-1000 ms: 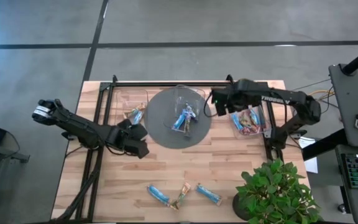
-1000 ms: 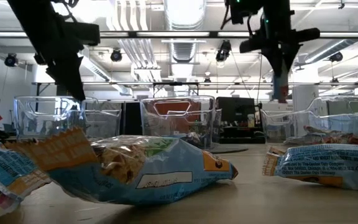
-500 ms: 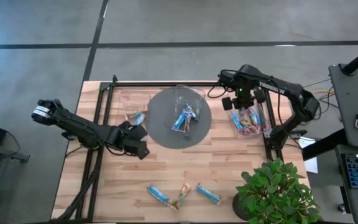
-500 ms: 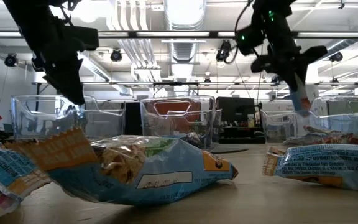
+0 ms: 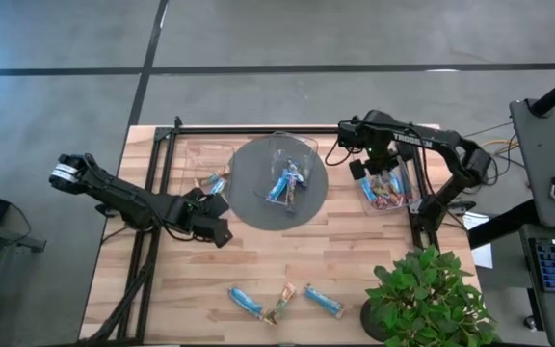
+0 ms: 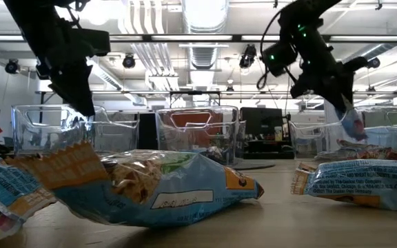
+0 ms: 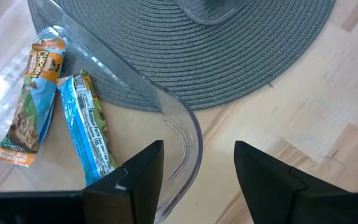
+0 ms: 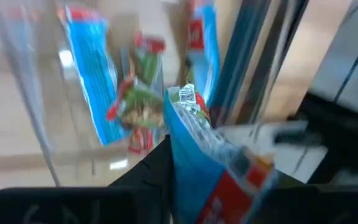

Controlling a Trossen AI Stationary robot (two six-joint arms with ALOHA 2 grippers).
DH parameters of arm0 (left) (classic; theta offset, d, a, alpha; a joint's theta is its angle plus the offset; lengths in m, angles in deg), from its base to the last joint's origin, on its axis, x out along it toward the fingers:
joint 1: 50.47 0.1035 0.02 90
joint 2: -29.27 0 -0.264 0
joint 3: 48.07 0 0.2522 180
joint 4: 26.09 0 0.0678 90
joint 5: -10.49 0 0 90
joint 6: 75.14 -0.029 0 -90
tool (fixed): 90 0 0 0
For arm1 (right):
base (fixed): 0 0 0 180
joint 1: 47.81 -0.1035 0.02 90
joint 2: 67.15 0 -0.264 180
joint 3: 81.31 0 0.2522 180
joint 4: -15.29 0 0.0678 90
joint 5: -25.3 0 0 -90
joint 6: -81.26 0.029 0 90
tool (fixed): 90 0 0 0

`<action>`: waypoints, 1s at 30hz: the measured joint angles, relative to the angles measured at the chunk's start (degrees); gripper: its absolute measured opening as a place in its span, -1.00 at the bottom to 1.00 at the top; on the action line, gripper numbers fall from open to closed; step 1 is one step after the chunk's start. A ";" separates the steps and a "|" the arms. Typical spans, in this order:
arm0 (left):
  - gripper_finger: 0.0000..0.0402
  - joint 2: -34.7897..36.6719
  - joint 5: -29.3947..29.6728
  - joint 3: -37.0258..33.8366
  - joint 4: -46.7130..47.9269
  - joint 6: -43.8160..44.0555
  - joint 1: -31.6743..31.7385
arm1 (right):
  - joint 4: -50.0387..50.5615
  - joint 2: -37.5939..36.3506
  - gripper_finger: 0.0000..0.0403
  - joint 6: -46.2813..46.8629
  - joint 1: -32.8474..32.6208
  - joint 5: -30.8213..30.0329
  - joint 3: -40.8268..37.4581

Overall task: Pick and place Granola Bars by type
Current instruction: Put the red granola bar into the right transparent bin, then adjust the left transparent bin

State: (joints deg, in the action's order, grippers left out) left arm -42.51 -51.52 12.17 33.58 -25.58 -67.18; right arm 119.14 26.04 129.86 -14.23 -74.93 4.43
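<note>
Wooden plank surface w/ a round grey woven mat near its far-middle; everything below placed rel. to that mat.

Left of mat: left claw hovers just off the mat's left edge, fingers part open, holding nothing. Just beyond them a clear bin w/ two bars inside, one tan/orange wrap, one blue.

On mat: clear bin w/ a few blue bars.

Near side of mat, toward the surface's front edge: three loose bars in a row, blue, tan, blue. Low view shows them close up.

Right of mat: right claw over the right-hand clear bin, pinched nearly closed on a blue-wrapped bar that hangs over the bin; the bin holds several blue and red/green bars.

Further right, at the front corner: potted green plant.

Room: grey floor w/ dark seams; low view shows ceiling strip lights, ducts, desks behind.
</note>
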 joint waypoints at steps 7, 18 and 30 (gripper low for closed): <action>-0.11 0.00 0.00 0.02 -2.34 -1.22 0.79 | -1.31 -2.10 -0.24 -2.59 -0.92 -5.23 3.32; -0.11 0.00 -0.04 0.04 -3.03 -1.44 1.35 | -0.25 -2.95 0.22 0.36 -4.31 -3.63 4.51; -0.11 0.02 -3.50 2.09 -5.07 -11.07 1.06 | -10.18 -4.31 0.21 -3.91 -24.23 3.08 4.49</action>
State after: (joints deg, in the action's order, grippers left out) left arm -42.49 -55.02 14.26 28.50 -36.65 -66.12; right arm 108.97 21.73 125.95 -38.46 -71.85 8.92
